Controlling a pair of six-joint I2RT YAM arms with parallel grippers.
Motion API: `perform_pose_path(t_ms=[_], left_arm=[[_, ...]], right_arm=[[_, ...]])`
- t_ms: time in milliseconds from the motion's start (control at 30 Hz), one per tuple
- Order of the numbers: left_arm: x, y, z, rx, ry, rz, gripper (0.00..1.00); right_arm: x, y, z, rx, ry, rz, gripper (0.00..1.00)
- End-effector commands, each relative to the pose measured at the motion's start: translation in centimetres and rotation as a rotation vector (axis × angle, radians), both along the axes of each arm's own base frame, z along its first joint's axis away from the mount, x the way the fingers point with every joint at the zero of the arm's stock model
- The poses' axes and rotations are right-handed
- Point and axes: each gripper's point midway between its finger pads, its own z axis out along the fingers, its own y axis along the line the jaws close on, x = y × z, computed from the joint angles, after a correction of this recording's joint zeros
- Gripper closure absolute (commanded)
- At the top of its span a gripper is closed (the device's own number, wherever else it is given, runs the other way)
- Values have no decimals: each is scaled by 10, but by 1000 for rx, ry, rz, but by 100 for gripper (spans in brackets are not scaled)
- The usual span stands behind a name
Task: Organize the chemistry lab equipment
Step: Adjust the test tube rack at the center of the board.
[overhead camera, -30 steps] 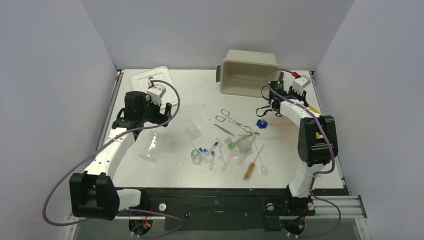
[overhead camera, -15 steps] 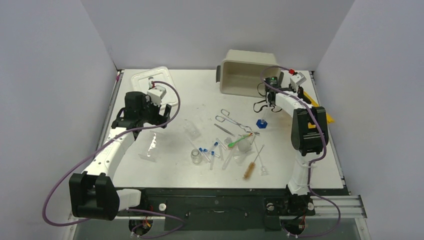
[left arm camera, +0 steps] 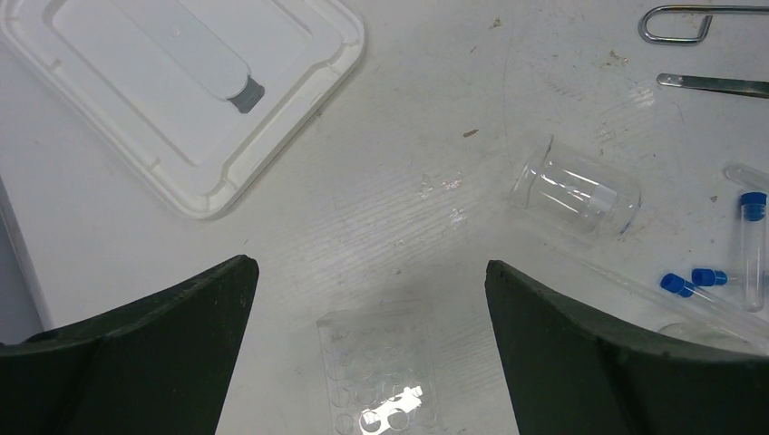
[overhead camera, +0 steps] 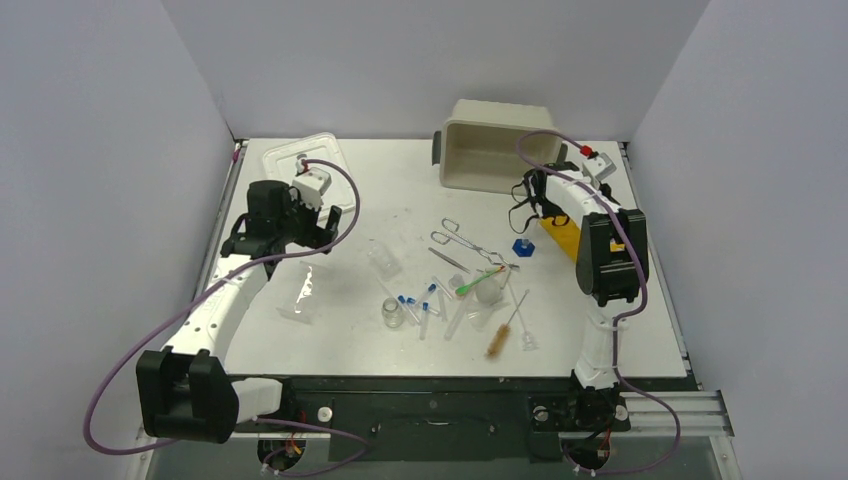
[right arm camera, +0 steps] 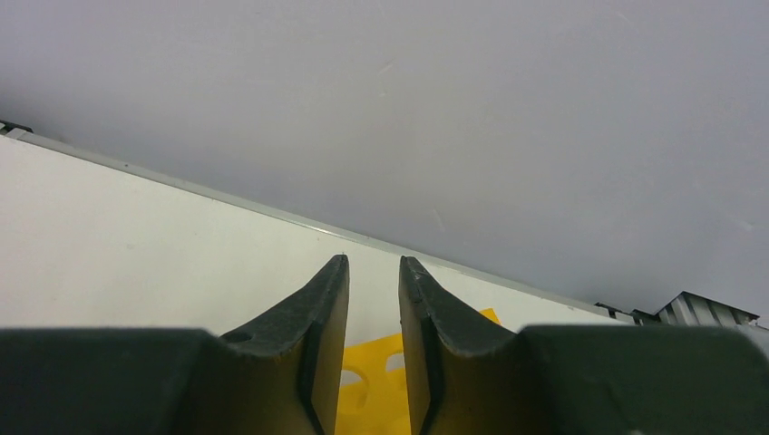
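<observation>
The chemistry lab equipment lies scattered mid-table: metal forceps (overhead camera: 462, 238), a green-and-red spatula (overhead camera: 478, 282), blue-capped tubes (overhead camera: 410, 302), a brown brush (overhead camera: 500, 335) and a clear beaker (overhead camera: 385, 262) on its side. My left gripper (overhead camera: 328, 226) hangs wide open above a clear well plate (left arm camera: 376, 372), touching nothing; the beaker (left arm camera: 576, 190) and tubes (left arm camera: 753, 245) lie to its right. My right gripper (overhead camera: 527, 200) is near the tub, its jaws a narrow gap apart (right arm camera: 372, 263) and gripping nothing. A yellow rack (right arm camera: 385, 381) lies beneath them on the table (overhead camera: 562, 236).
A beige tub (overhead camera: 495, 150) lies on its side at the back, just left of the right arm. Its white lid (overhead camera: 300, 160) rests flat at the back left. A small blue piece (overhead camera: 523, 246) sits near the forceps. Grey walls close in three sides.
My right gripper's jaws have parted from shut, and the wrist has shifted back and left. The yellow rack now shows on the table left of the forearm. The left arm barely moved.
</observation>
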Motion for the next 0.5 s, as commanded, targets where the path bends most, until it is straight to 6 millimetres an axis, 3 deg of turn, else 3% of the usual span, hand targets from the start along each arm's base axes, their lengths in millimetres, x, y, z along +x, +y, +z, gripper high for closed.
perform_pose_path(t_ms=[0,167,200,233,267,300,333,367,467], left_arm=[[7,2,36,16,-93,-4,4],[8,2,41,19,-111,-8,4],[10,3,43,20,-114,-6,4],[10,3,43,20,-117,-5,3],[12,3,46,21,-120,-2,3],[14,3,50,19,-128,-1,3],[14,2,50,18,-125,-1,3],[16,3,53,15,-131,2,3],[19,2,55,8,-127,5,3]], right_arm=[[6,-1,63,-191,-96,42,75],[3,0,68,-75,-37,0,68],[5,1,59,-12,6,1,68],[2,1,67,38,-26,10,67],[6,3,52,133,1,47,62],[13,6,61,227,-62,110,37],[10,8,55,258,-58,140,27],[14,13,71,298,-111,204,21],[14,24,96,332,-140,285,19]])
